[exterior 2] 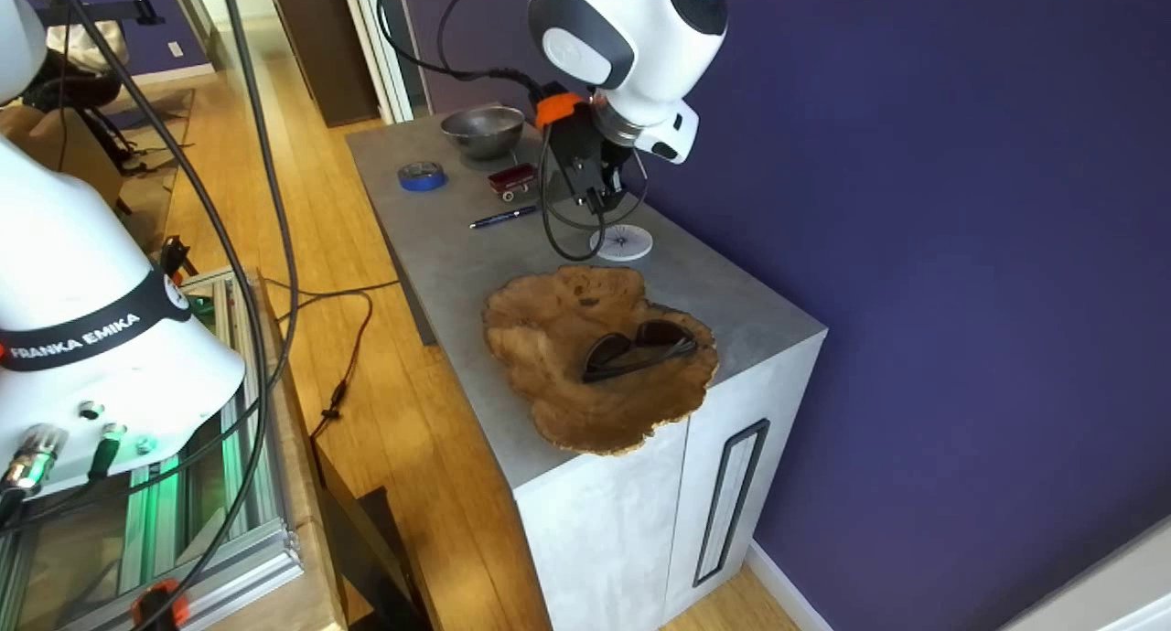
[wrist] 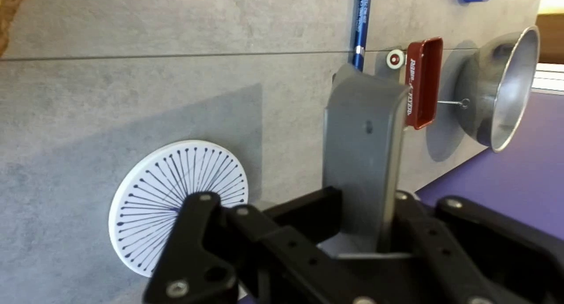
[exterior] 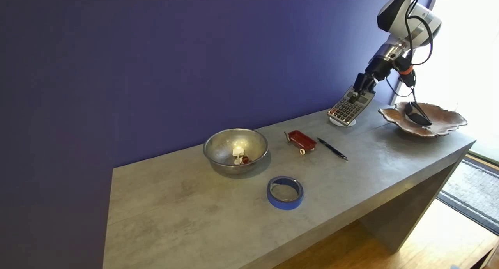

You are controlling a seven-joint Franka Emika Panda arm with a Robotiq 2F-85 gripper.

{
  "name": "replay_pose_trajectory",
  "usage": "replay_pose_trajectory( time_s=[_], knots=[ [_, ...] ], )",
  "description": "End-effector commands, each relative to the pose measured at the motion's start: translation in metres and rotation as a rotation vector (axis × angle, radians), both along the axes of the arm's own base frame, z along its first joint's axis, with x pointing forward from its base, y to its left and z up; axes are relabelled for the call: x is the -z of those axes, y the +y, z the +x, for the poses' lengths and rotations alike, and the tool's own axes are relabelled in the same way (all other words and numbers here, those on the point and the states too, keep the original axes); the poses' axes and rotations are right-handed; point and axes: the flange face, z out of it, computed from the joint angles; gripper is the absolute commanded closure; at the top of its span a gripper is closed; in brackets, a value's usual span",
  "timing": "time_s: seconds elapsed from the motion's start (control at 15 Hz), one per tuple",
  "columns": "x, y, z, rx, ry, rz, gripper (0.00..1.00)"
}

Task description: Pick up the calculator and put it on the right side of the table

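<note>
The calculator (exterior: 346, 110) is a greyish device with a grid of keys, held tilted above the far end of the light-grey table (exterior: 175, 210) in an exterior view. My gripper (exterior: 355, 97) is shut on its upper part. In the wrist view the calculator (wrist: 365, 136) stands edge-on between the two black fingers of the gripper (wrist: 363, 207), clear of the table. In an exterior view the gripper (exterior 2: 606, 197) hangs over the table (exterior 2: 448, 265) near the wall, and the calculator is hidden there.
Below the calculator lies a white disc (wrist: 176, 194). Nearby are a red wagon (exterior: 301, 140), a pen (exterior: 332, 148), a metal bowl (exterior: 230, 167) with small items, and blue tape (exterior: 285, 203). A wooden tray (exterior 2: 558, 338) with sunglasses (exterior 2: 631, 352) is at the table end. A purple wall (exterior: 163, 74) borders the table.
</note>
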Motion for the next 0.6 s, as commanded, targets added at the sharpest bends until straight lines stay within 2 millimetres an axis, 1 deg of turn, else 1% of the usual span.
replay_pose_trajectory(
  time_s=[0.0, 0.07, 0.33, 0.53],
  knots=[
    [0.004, -0.004, 0.002, -0.001, 0.002, 0.008, 0.82],
    [0.005, -0.004, 0.006, 0.05, -0.021, -0.022, 0.96],
    [0.01, -0.017, 0.019, 0.2, -0.04, -0.04, 0.96],
    [0.016, -0.026, 0.02, 0.243, 0.01, -0.055, 0.96]
  ],
)
